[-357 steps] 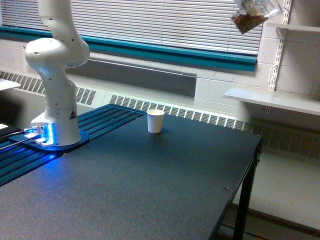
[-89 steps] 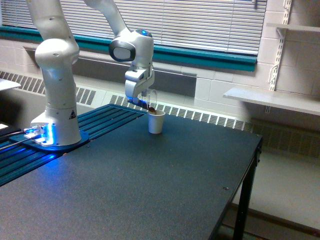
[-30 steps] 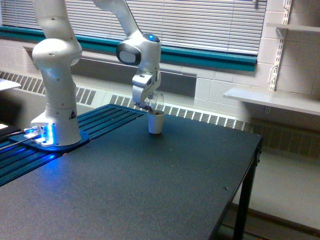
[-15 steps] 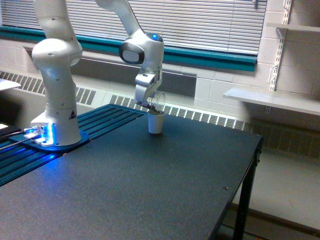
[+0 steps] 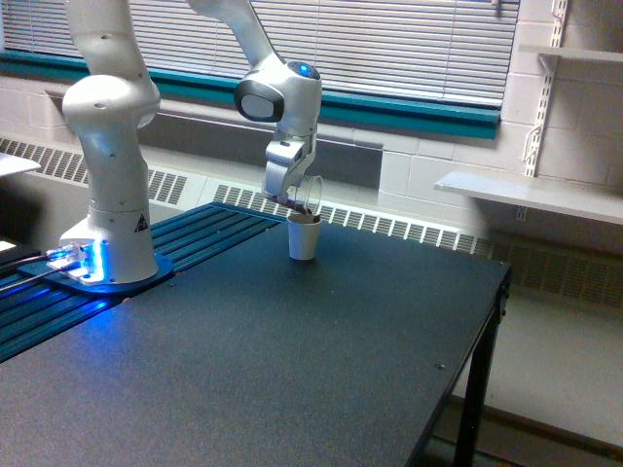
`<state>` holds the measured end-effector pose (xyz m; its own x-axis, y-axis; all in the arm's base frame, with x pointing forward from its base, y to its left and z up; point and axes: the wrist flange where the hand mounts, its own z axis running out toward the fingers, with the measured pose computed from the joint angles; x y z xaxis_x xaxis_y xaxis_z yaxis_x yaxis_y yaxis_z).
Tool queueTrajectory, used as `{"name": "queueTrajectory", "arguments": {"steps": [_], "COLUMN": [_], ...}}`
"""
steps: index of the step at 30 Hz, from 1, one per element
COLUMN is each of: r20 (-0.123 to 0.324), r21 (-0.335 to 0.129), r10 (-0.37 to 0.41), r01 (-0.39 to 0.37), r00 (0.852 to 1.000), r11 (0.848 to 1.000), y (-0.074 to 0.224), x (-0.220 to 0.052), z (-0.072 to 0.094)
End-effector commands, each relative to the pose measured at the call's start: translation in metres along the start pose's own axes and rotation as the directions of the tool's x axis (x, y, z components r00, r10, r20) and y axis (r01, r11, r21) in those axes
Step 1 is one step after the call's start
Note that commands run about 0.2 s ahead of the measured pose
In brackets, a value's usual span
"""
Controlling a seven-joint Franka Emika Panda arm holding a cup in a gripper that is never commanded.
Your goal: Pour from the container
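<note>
Over at the exterior view's left stands the arm's base (image 5: 105, 248), well apart from the work; rightward, my gripper (image 5: 290, 197) is clamped on the tilted container (image 5: 309, 194), its mouth just above the white cup (image 5: 303, 236). Little brown shows inside, so I judge the pour nearly done. I'd hold the lip over the rim and tip slowly to avoid scattering grains on the table (image 5: 292, 360).
</note>
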<state>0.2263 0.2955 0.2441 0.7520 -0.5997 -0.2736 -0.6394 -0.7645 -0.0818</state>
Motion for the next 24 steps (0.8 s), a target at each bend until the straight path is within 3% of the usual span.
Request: {"name": "queueTrajectory", "arguments": {"steps": [1, 24], "r20": [0.006, 0.009], "r21": [-0.008, -0.008], "r10": [0.015, 0.048], "r01": [-0.015, -0.048], "r00": [1.000, 0.999], "r11": [1.000, 0.999], "y": [0.0018, 0.0076], "x": [-0.0089, -0.0183], "z": [0.0017, 0.0013]}}
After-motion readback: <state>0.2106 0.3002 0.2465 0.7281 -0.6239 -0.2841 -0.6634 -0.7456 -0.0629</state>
